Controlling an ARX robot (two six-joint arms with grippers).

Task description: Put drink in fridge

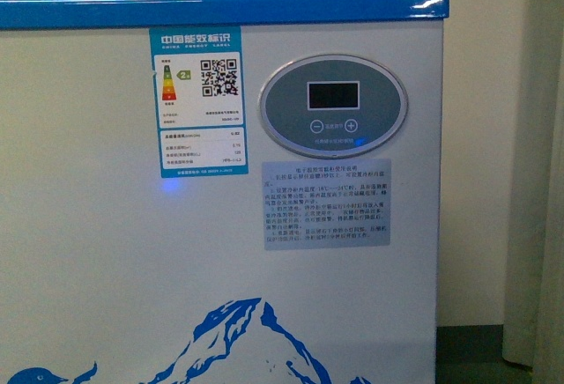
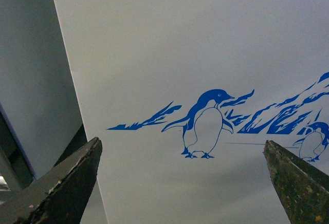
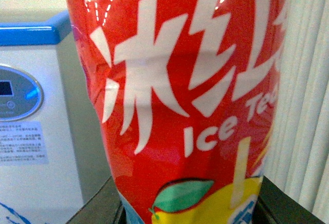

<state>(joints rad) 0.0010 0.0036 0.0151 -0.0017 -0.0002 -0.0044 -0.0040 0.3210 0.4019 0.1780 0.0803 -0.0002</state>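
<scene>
Right wrist view, right gripper (image 3: pixel 187 211) clamped on drink (image 3: pixel 175 95), fridge (image 3: pixel 36 147) near, left gripper (image 2: pixel 180 183) spread wide, facing penguin drawing (image 2: pixel 205 124).

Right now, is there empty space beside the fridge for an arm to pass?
Yes: an open gap right of the fridge, between its edge and the curtain. The top past its blue rim is hidden. The fridge fills the rest.

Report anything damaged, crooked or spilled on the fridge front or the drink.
Nothing stands out. The fridge front is clean, its energy label and instruction sticker flat and straight. The drink shows only a slight crease in its wrapper; no leak visible.
</scene>
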